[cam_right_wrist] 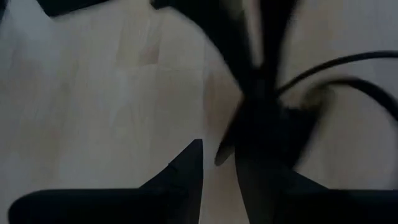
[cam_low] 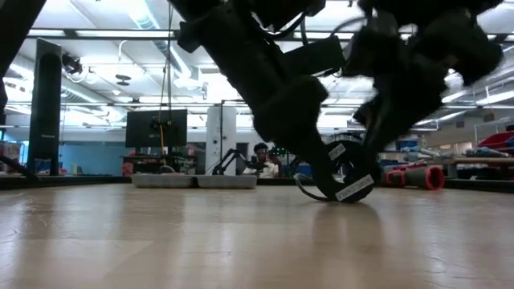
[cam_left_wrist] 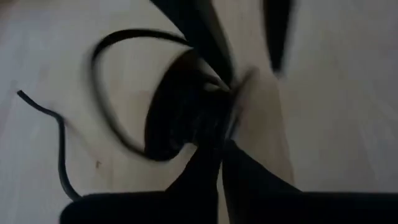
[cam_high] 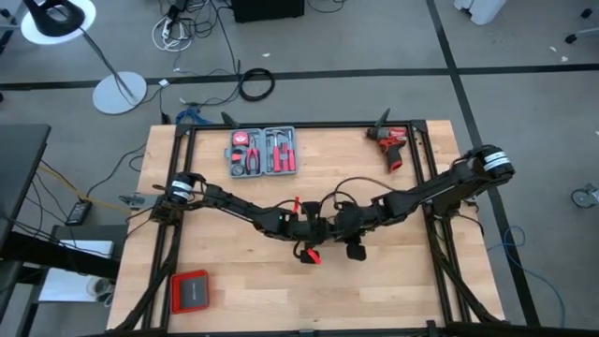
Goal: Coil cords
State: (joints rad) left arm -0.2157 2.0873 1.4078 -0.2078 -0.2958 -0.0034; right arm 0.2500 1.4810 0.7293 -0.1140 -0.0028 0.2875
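Observation:
The thin black cable [cam_left_wrist: 118,81] lies at the table's middle, partly wound into a small coil [cam_left_wrist: 186,118], with one loop and a loose end [cam_left_wrist: 25,96] spread on the wood. In the low view the coil [cam_low: 337,183] rests on the tabletop. My left gripper [cam_high: 314,229] is shut close to the coil. My right gripper [cam_high: 342,225] faces it from the table's right side, open. One of its fingers [cam_left_wrist: 205,43] reaches to the coil, and I cannot tell whether it touches. The coil shows in the right wrist view [cam_right_wrist: 267,124] as a dark blur. My left gripper has none of the wound strands of the coil [cam_left_wrist: 214,127] between its two fingers. The fingers come low, slanting down from the table's left side. The coil's lower edge [cam_low: 333,197] is on the table, and the loose loop lies slack on the wood.
A grey tool case [cam_high: 263,152] with red-handled tools lies at the far middle. A red drill [cam_high: 391,145] lies at the far right, and a red and grey flat box [cam_high: 190,291] at the near left. Bare wood lies on the table's near side.

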